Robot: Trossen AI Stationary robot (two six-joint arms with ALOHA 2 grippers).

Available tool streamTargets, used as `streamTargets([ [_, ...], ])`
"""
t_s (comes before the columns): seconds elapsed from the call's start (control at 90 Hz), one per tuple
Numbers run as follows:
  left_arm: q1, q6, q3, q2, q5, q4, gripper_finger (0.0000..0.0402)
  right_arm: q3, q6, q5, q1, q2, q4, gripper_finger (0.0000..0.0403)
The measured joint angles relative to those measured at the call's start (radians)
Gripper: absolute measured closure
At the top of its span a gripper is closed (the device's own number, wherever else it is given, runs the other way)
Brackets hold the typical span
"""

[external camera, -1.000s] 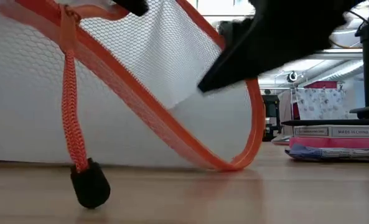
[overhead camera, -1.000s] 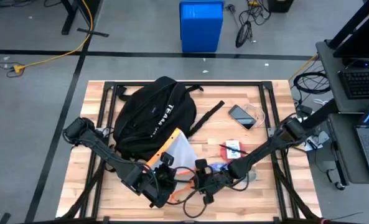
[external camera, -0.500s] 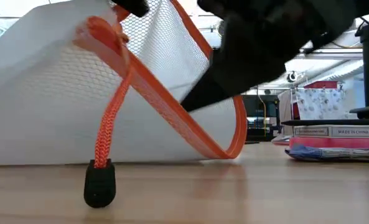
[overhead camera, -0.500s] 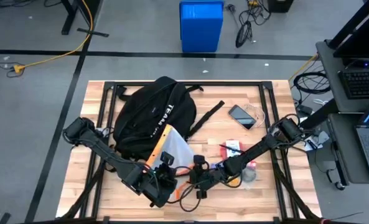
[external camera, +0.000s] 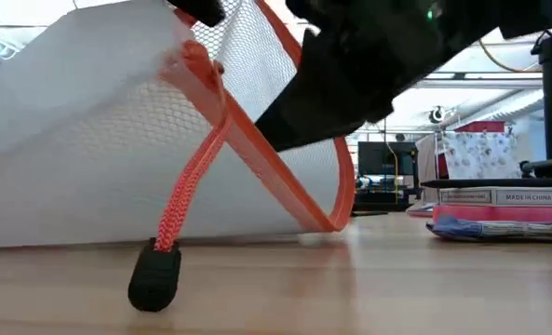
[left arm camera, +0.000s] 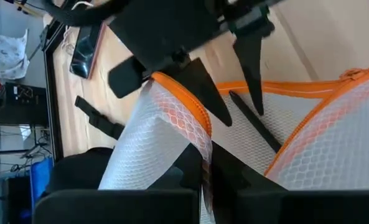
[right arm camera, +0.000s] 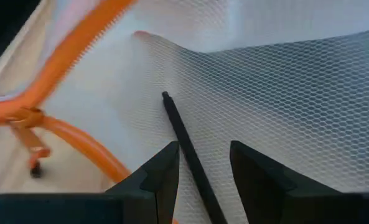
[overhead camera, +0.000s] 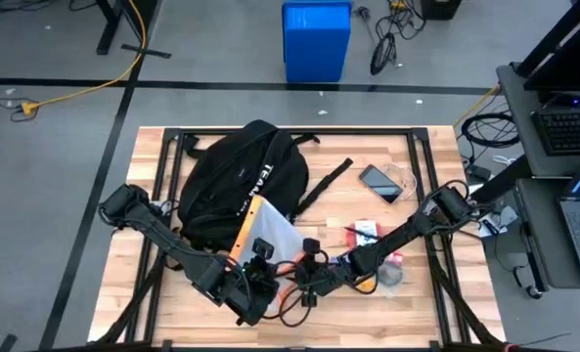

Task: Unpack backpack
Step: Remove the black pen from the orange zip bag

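The black backpack [overhead camera: 239, 181] lies at the table's far left. In front of it lies a white mesh pouch [overhead camera: 273, 235] with an orange zipper rim; its black zipper pull [external camera: 154, 276] rests on the table. My left gripper [overhead camera: 260, 266] is shut on the pouch's rim. My right gripper [right arm camera: 204, 149] is open, its fingers reaching into the pouch's open mouth. A thin black rod [right arm camera: 183, 140] lies on the mesh between those fingers. My left gripper pinches the pouch's orange-trimmed rim [left arm camera: 193, 121] at the open mouth between its two fingers, coming from the table's left side. That side of the pouch is held up, while its lower part lies on the table. Whether my right gripper touches the rod or the mesh, I cannot tell.
A dark phone [overhead camera: 380, 183] and a loose black strap [overhead camera: 329, 181] lie right of the backpack. A red-and-white packet [overhead camera: 366, 233] and small items [overhead camera: 387, 277] sit under my right arm. A blue bin [overhead camera: 316, 39] stands on the floor beyond the table.
My right gripper has moved toward the table's left, into the pouch's open mouth. The raised orange rim has shifted with it, and the zipper cord has swung from hanging straight to slanting, its black pull staying on the table.
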Motion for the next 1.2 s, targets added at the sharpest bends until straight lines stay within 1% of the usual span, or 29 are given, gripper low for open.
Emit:
streamTargets([
  [0.2, 0.0, 0.0, 0.0, 0.0, 0.008, 0.0, 0.0402, 0.0, -0.003, -0.003, -0.015, 0.069, 0.0, 0.0273],
  [0.378, 0.0, 0.001, 0.0, 0.0, 0.013, 0.0, 0.0402, 0.0, -0.026, -0.017, -0.024, 0.085, -0.001, 0.0273],
  [0.756, 0.0, 0.0, 0.0, 0.0, 0.013, 0.001, 0.0402, 0.0, -0.003, -0.233, -0.058, 0.083, -0.047, 0.0273],
  [0.822, 0.0, 0.001, 0.0, 0.0, 0.013, 0.001, 0.0402, 0.002, -0.017, -0.256, -0.06, 0.081, -0.061, 0.0276],
  [0.878, 0.0, 0.001, 0.0, 0.0, 0.013, 0.001, 0.0402, 0.002, -0.023, -0.261, -0.06, 0.081, -0.071, 0.0285],
  [0.933, 0.0, 0.001, 0.0, 0.0, 0.013, 0.002, 0.0402, 0.002, -0.025, -0.262, -0.06, 0.08, -0.074, 0.0303],
  [1.111, -0.001, 0.001, 0.0, 0.0, 0.013, 0.002, 0.0402, 0.002, -0.034, -0.273, -0.059, 0.08, -0.08, 0.0379],
  [1.2, -0.001, 0.001, 0.0, 0.0, 0.013, 0.002, 0.0402, 0.002, -0.034, -0.273, -0.059, 0.08, -0.082, 0.0392],
])
